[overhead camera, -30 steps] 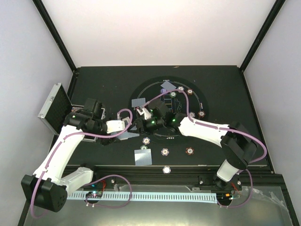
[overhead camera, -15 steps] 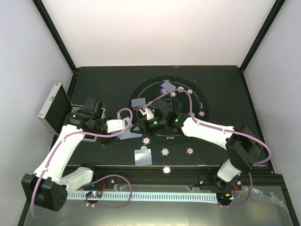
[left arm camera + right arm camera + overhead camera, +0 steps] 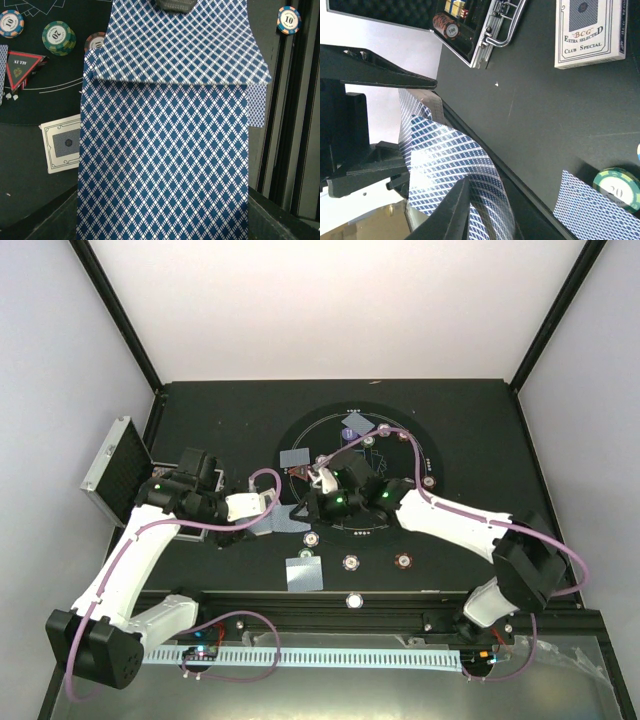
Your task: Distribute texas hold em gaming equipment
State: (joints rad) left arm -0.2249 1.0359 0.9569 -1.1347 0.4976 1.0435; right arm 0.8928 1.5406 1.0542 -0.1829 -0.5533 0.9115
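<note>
Soft, even light comes down from overhead, so the pale walls [image 3: 300, 310] glow almost washed-out white, while the matte black worktop [image 3: 480, 420] soaks it up and shows barely a shadow. From the left wrist the playing cards [image 3: 165, 165] look crisp and evenly lit, and the poker chips [image 3: 59, 37] at the corner are slightly softer. From the right wrist the bent cards catch a bright sheen, the silver case [image 3: 501, 22] glints, and the background blows out white.

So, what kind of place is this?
Probably a robot test booth, not a casino: plain white walls enclose the black table, two white robot arms are bolted at its near edge, and striped poker chips lie on and near a round black mat.
</note>
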